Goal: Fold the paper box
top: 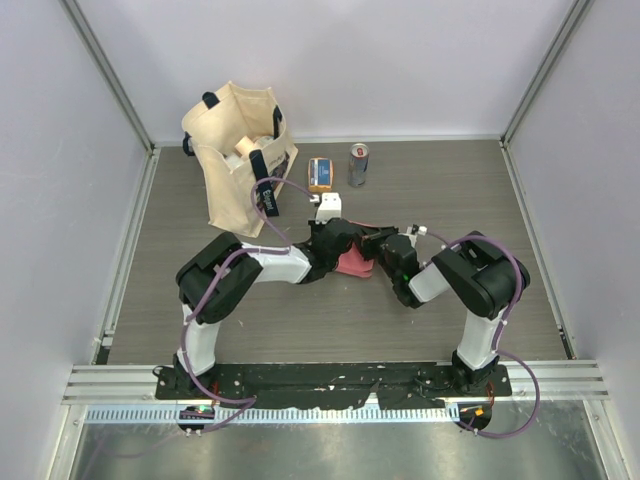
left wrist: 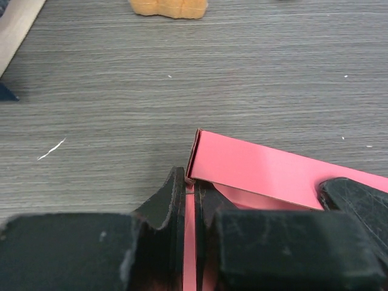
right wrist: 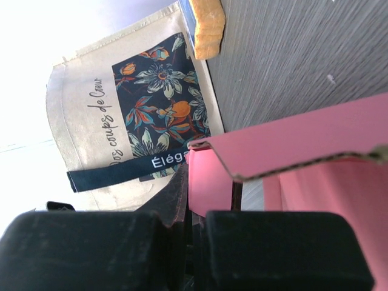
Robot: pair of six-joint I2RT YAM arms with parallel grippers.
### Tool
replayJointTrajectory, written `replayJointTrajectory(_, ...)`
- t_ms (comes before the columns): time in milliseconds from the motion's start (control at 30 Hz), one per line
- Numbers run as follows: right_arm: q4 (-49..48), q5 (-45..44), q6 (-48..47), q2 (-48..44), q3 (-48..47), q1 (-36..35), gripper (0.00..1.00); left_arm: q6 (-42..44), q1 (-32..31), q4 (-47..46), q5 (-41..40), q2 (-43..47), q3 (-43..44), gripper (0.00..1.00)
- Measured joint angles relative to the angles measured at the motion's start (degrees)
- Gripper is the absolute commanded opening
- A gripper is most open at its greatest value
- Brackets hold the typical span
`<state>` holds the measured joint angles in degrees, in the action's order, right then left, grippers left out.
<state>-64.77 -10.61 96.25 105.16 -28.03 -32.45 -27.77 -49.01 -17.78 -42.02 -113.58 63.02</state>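
grey wood-grain table (top: 450,200) between pale walls carries the small pinkish-red thin card paper box (top: 352,264) near its middle, partly opened up, with my two arms meeting over it. i see the left gripper (left wrist: 190,189) with its fingers pinched onto a thin edge of the box's card, and the right gripper (right wrist: 209,182) clamped on a flap at the other side. along the far edge sit a beige cloth tote bag (top: 235,165) toward the left corner, an orange-and-blue packet (top: 320,173) and a small metal can (top: 358,163).
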Motion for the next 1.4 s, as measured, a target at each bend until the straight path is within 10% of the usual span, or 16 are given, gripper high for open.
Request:
replayJointTrajectory(367,0.39,0.85,1.40,-0.02,0.00,-1.16,0.02,10.12,-0.79,-11.45,-2.47,0.46,-6.32,0.00)
replayJointTrajectory(733,2.71,1.33,1.62,-0.04,-1.55,-1.36,0.02,9.05,-2.05,-3.41,-8.94,-1.55,-1.20,0.00)
replayJointTrajectory(867,2.71,1.46,1.60,-0.04,-1.60,-1.36,0.02,7.80,-1.33,-0.79,-4.68,0.68,-2.10,0.31)
replayJointTrajectory(1400,2.38,3.93,1.62,-0.02,-1.29,-1.55,0.02,8.04,5.99,-9.31,23.93,23.80,-28.15,0.58)
